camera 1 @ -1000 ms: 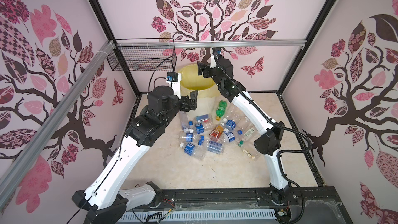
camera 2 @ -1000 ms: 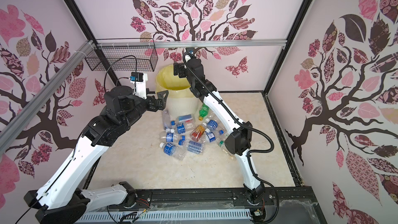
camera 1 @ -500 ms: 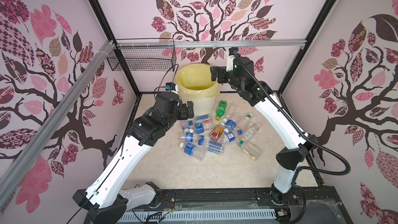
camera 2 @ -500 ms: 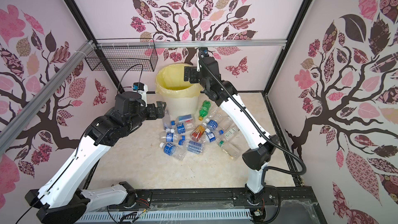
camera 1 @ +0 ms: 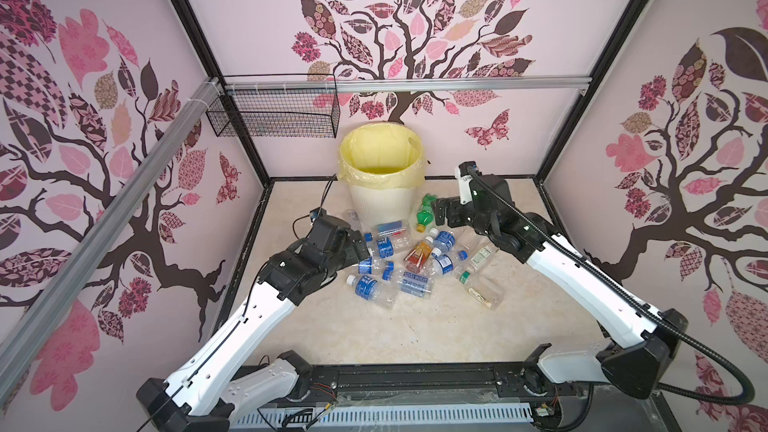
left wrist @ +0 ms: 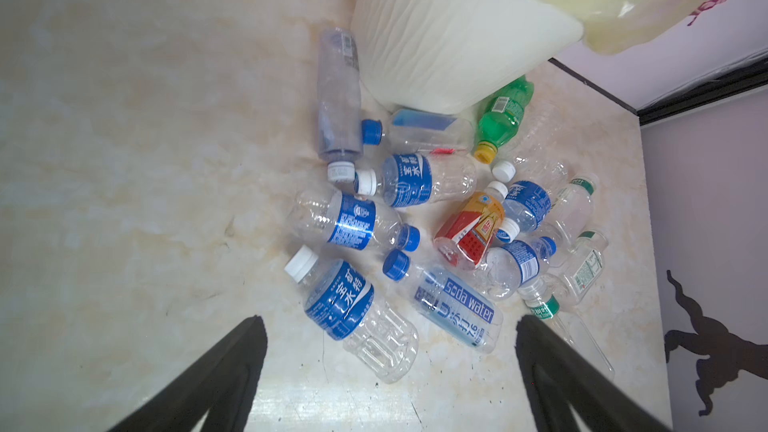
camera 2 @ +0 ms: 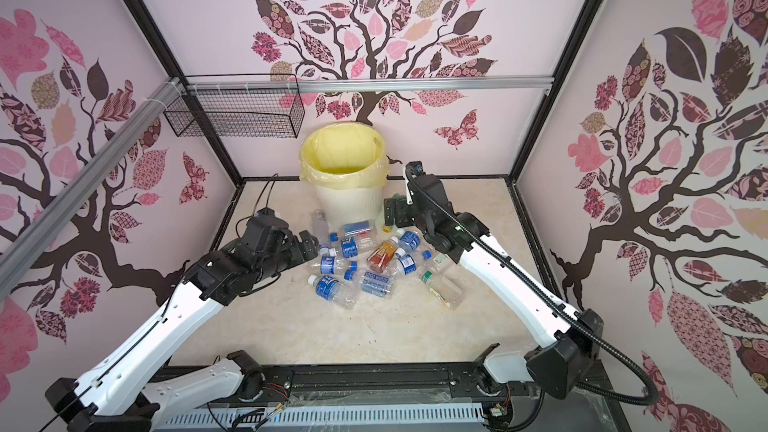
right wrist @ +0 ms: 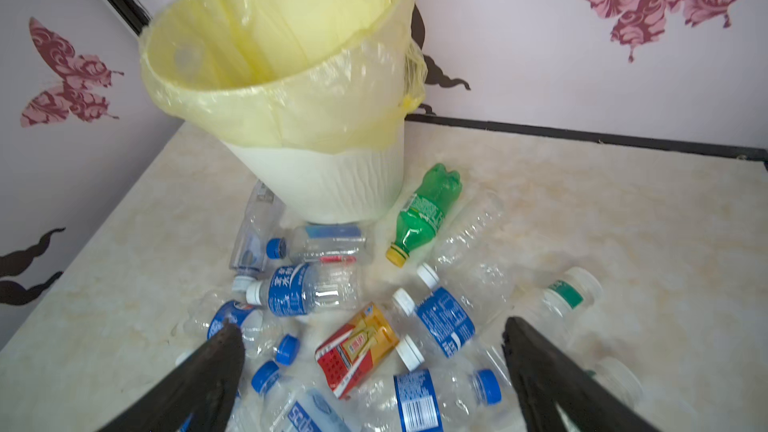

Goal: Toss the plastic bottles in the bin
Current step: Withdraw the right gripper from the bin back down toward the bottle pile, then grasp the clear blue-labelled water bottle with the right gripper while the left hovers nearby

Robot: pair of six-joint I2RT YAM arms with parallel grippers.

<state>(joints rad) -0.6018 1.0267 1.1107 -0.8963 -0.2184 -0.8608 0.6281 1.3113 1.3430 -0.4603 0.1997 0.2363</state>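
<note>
Bottles [camera 1: 415, 259] of thin plastic, more than 10 of them, lay on their sides in a loose heap on the beige marbled tabletop [camera 1: 415, 334], right at the foot of the round cream-white ribbed bin [camera 1: 380, 205] with its pale yellow bag liner. The bin stood upright near the back wall, below and to the right of a black wire mesh basket [camera 1: 274, 118] hung on the rail.

Most bottles were clear with blue labels and blue or white caps. 1 green bottle with a yellow cap [right wrist: 424, 214] lay just beside the bin's base, cap pointing away from it. 1 amber-red labelled bottle [left wrist: 471, 228] sat near the middle of the heap, touching blue-labelled neighbours. A clear bottle printed "soda water" [left wrist: 457, 309] lay at the near edge. A long clear bottle [left wrist: 338, 93] rested along the bin's left side.

The left gripper [camera 1: 361, 249] hung low at the left edge of the heap; in the left wrist view its 2 black fingers [left wrist: 232, 367] stood far apart with nothing between them but bottles lying on the table below. The right gripper [camera 1: 442, 211] hovered over the heap's far right side, near the green bottle and the bin wall. Its fingers [right wrist: 540, 367] were likewise spread wide and held nothing.
</note>
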